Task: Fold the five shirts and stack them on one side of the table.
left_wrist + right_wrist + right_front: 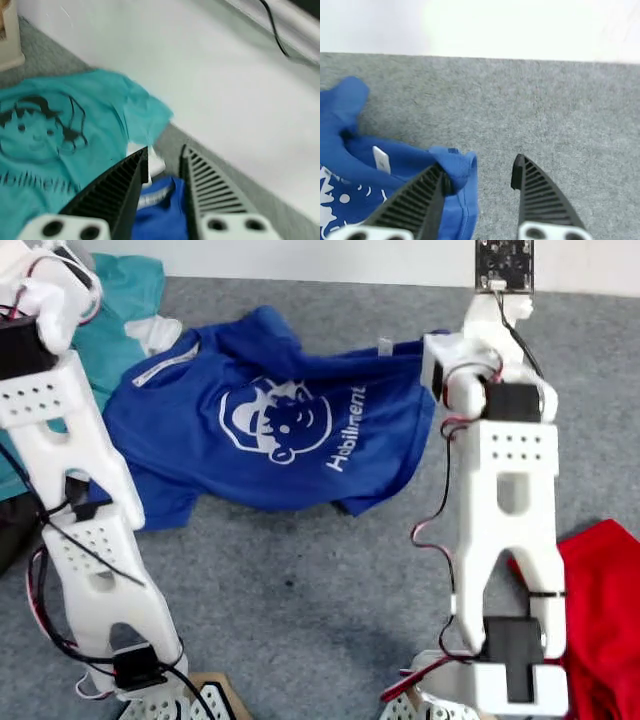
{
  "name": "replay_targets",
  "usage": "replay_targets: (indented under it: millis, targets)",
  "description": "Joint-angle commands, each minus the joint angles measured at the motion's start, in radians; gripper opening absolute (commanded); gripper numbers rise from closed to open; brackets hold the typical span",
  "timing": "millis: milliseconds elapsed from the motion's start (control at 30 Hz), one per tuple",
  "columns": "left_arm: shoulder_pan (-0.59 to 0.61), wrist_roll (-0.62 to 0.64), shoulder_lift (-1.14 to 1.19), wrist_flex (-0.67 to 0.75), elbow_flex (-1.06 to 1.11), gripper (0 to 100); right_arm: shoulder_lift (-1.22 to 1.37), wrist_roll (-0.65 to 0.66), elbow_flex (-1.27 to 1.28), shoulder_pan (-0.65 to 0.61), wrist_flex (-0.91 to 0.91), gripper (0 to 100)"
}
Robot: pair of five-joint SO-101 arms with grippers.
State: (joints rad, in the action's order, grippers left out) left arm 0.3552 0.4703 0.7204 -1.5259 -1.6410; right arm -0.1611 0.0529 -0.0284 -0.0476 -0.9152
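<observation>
— So, where does the blue shirt (270, 430) lie?

— Rumpled and spread open across the upper middle of the high view, on the grey counter (300, 590). Its white print faces up and its collar points to the upper left.

— And the other garments?

— A teal shirt (125, 300) fills the upper left corner, just beside the blue collar. A red shirt (600, 610) sits at the lower right edge, well apart from the blue one.

— How does the right claw (480, 167) stand?

— Its fingers are spread wide and clamp nothing. A folded corner of the blue shirt sits right at the tip of one finger, and the other finger hangs over bare grey counter. In the high view that arm rises along the right, its claw at the shirt's upper right corner.

— And the left claw (165, 150)?

— Its fingers are parted by a narrow gap and grip nothing. The blue collar with its white label shows through the gap, the teal shirt's dark print lies to one side, and a white wall (225, 75) rises behind.
</observation>
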Motion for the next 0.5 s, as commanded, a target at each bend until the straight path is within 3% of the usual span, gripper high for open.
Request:
replay_targets:
  millis: [0,200,467]
  targets:
    - [-0.039,0.005,-0.079,-0.126,-0.024,10,-0.038,-0.002,0.056,0.008,0.065,18.7]
    - [0.025,0.006,-0.007,-0.132,-0.024,11,0.122,0.057,0.016,0.027,0.088,23.5]
    - [0.03,0.006,0.082,-0.135,-0.024,11,0.432,0.072,-0.297,0.028,0.065,27.2]
